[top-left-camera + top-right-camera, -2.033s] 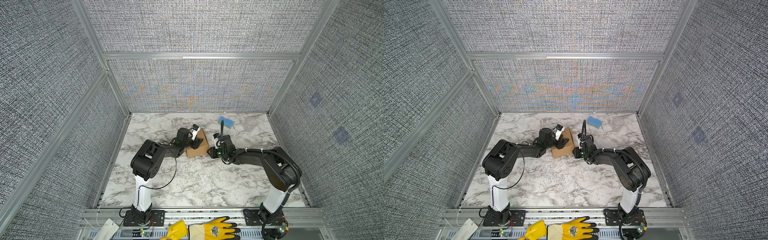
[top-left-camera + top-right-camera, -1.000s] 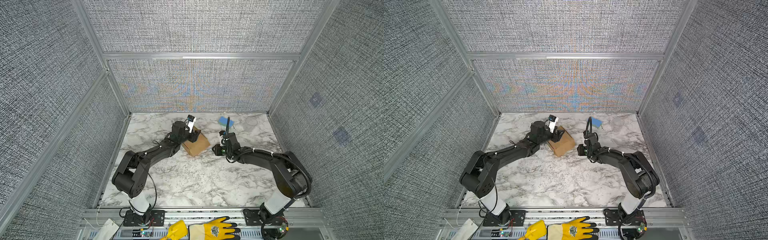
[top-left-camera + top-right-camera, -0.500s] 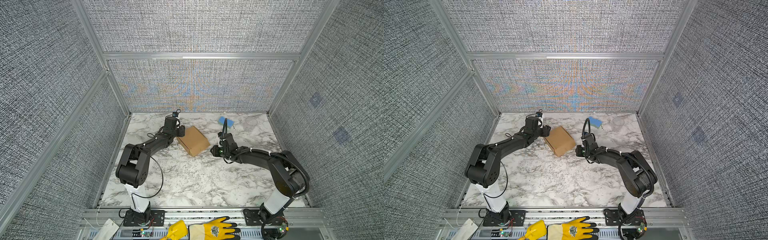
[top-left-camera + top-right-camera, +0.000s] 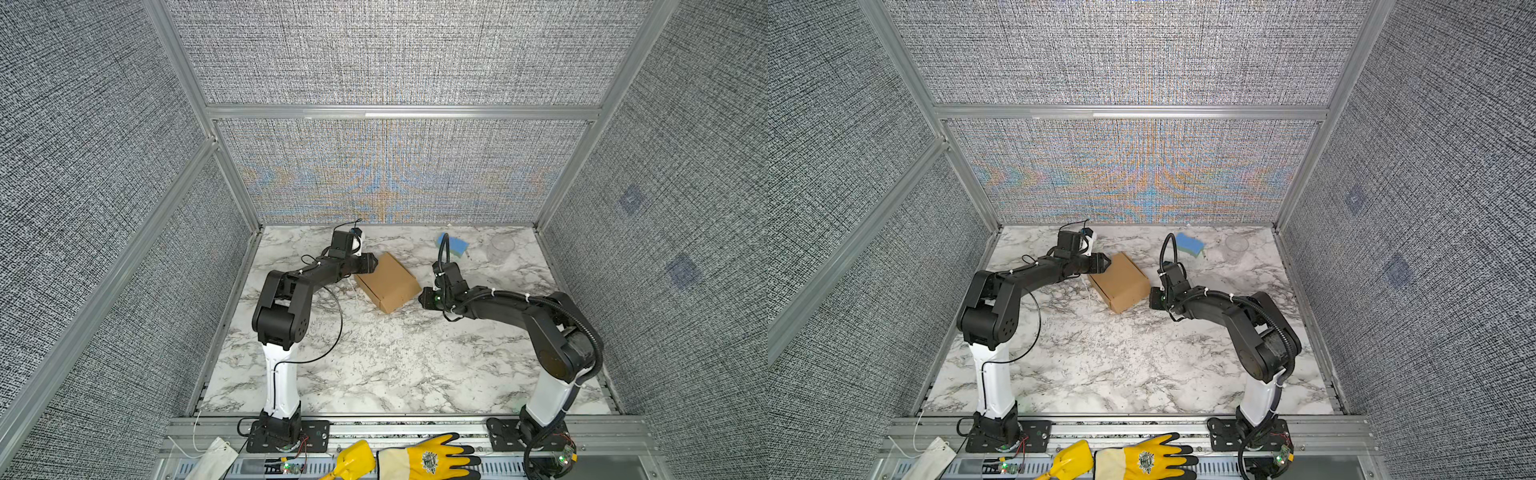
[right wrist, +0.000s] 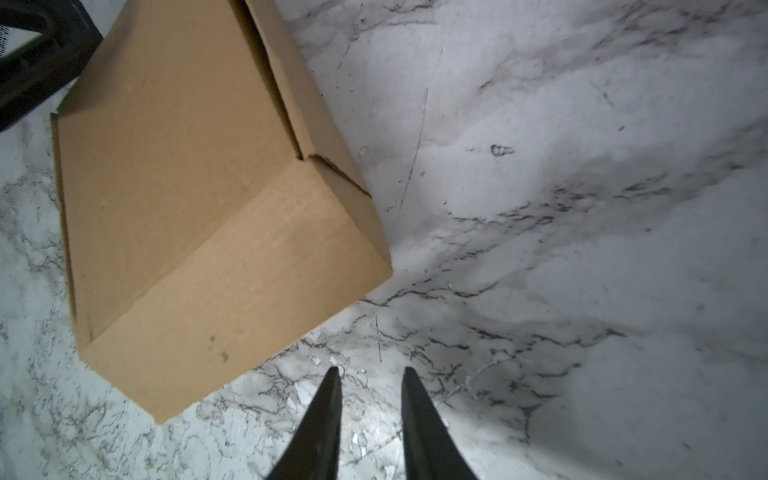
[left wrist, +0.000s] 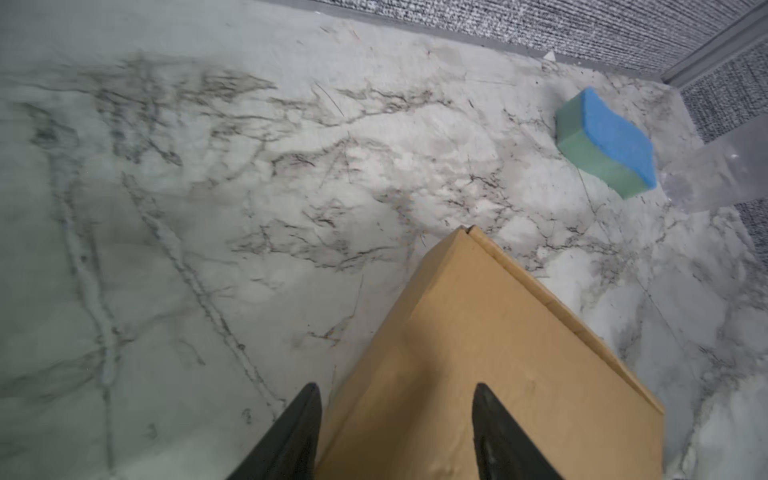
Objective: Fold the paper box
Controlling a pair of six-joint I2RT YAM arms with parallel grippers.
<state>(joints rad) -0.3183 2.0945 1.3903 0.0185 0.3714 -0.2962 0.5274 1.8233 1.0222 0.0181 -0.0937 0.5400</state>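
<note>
The paper box (image 4: 388, 282) sits closed on the marble counter (image 4: 374, 365), toward the rear middle and turned at an angle to the back wall. Its lid is down and one flap stands slightly off the box, leaving an open gap along the lid's edge.

The left pincer (image 6: 395, 388) is at the box's rear left corner with its jaws spread fairly wide. In the left wrist view one fingertip (image 6: 309, 405) hangs over bare counter just beside the box's side, and the other is over the lid. The blur there makes it hard to say whether either one touches the cardboard.

The right pincer (image 5: 370, 374) points at the box's near right end. Its jaws are set narrow with nothing between them, over bare counter just short of the box's lower edge.

A blue sponge (image 4: 453, 245) with a green underside lies near the back wall, well apart from the box. A yellow glove (image 4: 428, 459) rests on the front rail.
</note>
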